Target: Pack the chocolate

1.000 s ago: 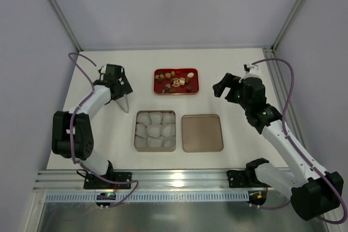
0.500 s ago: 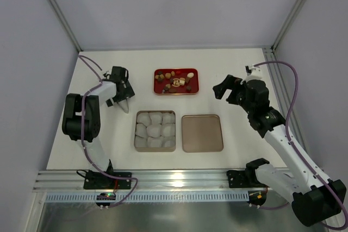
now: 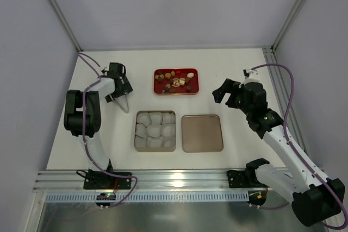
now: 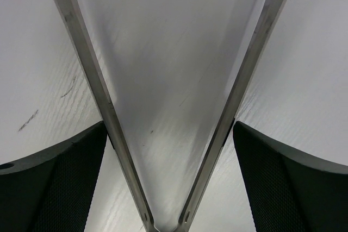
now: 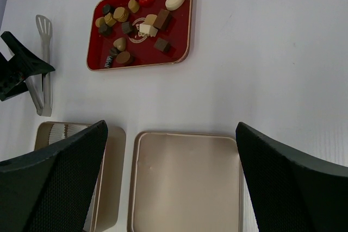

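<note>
The chocolate, several small dark, tan and cream pieces, lies on a red tray at the back middle; it also shows in the right wrist view. A gold tin lined with white paper cups stands in front of it. My left gripper is open low over the table, left of the tray. Metal tongs lie spread in a V between its fingers. My right gripper is open and empty, in the air right of the tray, above the tin's lid.
The flat gold lid lies right of the tin. The frame's posts stand at the back corners and a rail runs along the near edge. In the right wrist view the tongs and the left gripper show at the far left.
The left arm has folded up and its gripper has shifted slightly back along the tongs. The right gripper has drifted a little nearer. The tongs, tray and tin have not moved.
</note>
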Robot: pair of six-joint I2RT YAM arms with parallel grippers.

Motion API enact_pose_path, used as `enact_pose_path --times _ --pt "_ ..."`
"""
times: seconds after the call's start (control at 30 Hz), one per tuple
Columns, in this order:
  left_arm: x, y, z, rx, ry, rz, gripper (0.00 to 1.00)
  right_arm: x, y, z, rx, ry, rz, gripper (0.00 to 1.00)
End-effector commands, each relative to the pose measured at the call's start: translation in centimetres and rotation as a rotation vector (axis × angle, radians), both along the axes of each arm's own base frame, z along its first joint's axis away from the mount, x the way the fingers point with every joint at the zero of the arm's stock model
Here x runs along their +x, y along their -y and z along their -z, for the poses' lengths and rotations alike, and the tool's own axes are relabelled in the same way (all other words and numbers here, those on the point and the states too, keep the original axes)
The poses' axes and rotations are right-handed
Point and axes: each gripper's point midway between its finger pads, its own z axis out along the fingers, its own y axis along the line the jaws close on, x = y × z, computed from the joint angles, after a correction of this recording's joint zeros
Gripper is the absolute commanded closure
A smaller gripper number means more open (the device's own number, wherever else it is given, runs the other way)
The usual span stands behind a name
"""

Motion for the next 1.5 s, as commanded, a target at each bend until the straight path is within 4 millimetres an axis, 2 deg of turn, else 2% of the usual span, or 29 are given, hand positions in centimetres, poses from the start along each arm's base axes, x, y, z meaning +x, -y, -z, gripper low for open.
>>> enact_pose_path --times 0.0,0.27,0.33,0.83,1.2,1.23,1.3,1.37,1.4,1.47 --pt "1.2 0.2 -0.2 -0.025 0.016 0.002 0.06 0.2 -0.2 -1.0 0.019 0.033 -0.004 0.0" --pt "0.1 0.3 1.2 -0.038 -0.034 -0.032 0.14 0.1 -0.2 -0.5 0.025 0.019 -0.002 0.0" --pt "-0.4 0.3 1.4 -0.044 -0.043 -0.032 0.16 -0.2 -0.8 -0.3 0.035 0.009 -0.034 0.0" --pt "-2.8 0.3 1.5 -0.047 -0.081 -0.026 0.14 -0.4 -1.0 0.2 0.058 -0.012 -0.034 0.0" --pt "-2.9 1.0 2.3 -0.062 -0.109 -0.011 0.18 -0.8 -1.0 0.9 0.067 -0.036 -0.033 0.0" --pt "-2.9 1.0 2.2 -0.062 -0.109 -0.011 0.2 -0.8 -1.0 0.8 0.068 -0.034 -0.033 0.0" --pt "-3.0 1.2 1.9 -0.07 -0.105 -0.007 0.32 -0.8 -1.1 1.0 0.072 -0.038 -0.034 0.0" --pt "-3.1 1.4 1.5 -0.077 -0.105 -0.006 0.38 -0.8 -1.2 0.9 0.077 -0.035 -0.039 0.0" --pt "-2.9 1.4 0.8 -0.08 -0.091 -0.004 0.44 -0.8 -1.3 1.0 0.077 -0.039 -0.042 0.0" --pt "-2.5 1.4 -0.5 -0.077 -0.074 0.0 0.47 -0.7 -1.4 0.9 0.08 -0.038 -0.046 0.0"
